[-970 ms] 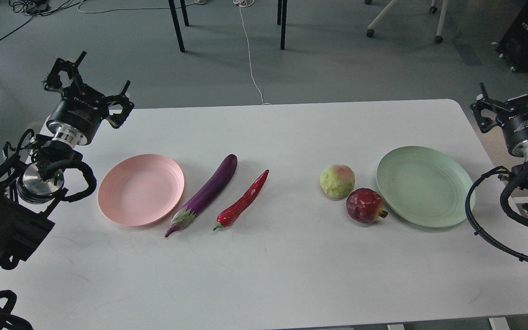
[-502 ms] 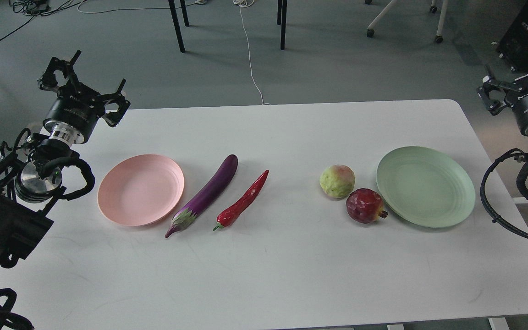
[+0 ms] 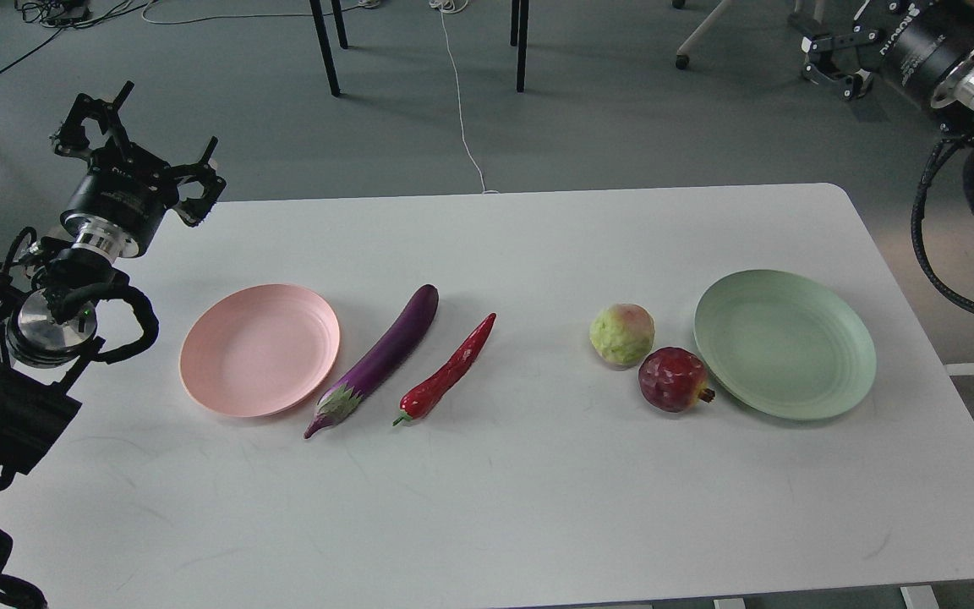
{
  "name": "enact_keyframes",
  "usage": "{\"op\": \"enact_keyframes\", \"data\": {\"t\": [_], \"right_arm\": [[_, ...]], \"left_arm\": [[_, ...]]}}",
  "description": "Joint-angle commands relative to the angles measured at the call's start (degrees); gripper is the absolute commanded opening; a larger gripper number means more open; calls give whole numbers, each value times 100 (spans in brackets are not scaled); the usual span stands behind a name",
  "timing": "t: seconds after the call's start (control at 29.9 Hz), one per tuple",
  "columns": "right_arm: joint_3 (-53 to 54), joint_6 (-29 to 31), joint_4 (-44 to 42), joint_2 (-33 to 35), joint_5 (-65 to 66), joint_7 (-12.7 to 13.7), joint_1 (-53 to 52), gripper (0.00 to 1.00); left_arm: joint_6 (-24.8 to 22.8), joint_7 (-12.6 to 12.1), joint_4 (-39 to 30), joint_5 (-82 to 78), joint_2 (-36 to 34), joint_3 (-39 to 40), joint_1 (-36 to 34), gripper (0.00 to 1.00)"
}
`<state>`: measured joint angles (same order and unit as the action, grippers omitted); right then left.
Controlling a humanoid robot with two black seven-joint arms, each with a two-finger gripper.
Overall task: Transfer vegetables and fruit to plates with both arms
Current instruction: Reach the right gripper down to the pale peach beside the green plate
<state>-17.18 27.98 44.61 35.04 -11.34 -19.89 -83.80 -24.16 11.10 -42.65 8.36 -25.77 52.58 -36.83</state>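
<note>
A purple eggplant (image 3: 380,358) and a red chili pepper (image 3: 451,369) lie side by side on the white table, just right of an empty pale pink plate (image 3: 259,348). A yellow-green fruit (image 3: 622,334) and a dark red faceted fruit (image 3: 672,379) sit touching each other, just left of an empty pale green plate (image 3: 785,342). My left gripper (image 3: 134,145) is open and empty, raised over the table's far left corner. My right gripper (image 3: 838,38) is open and empty, high at the top right, past the table's far right edge and partly cut off by the frame.
The white table (image 3: 538,507) fills most of the view. On the floor beyond its far edge are black chair legs (image 3: 326,46), a white cable (image 3: 462,101) and a wheeled chair base (image 3: 741,34). My arms' cables hang at both sides.
</note>
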Motion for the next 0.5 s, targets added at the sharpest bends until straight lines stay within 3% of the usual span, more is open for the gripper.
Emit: {"op": "enact_keyframes", "data": {"t": [0.0,0.13,0.3,0.47], "right_arm": [[-942,-230,92,-427,641,-6,-470,98],[-2032,-827,355,-1155,1212,-50,-961,95],[-3447,-1276,838,-1911,2195,-314,-1542,95],[-4503,-1725,988,-2553,3453,-323,-1622,95]], "left_arm": [[-10,15,3,-1,28,-20,9,98],[-115,32,3,-10,55,-20,9,98],[-177,32,11,-1,63,24,18,98],[-186,32,11,-1,160,7,9,98]]}}
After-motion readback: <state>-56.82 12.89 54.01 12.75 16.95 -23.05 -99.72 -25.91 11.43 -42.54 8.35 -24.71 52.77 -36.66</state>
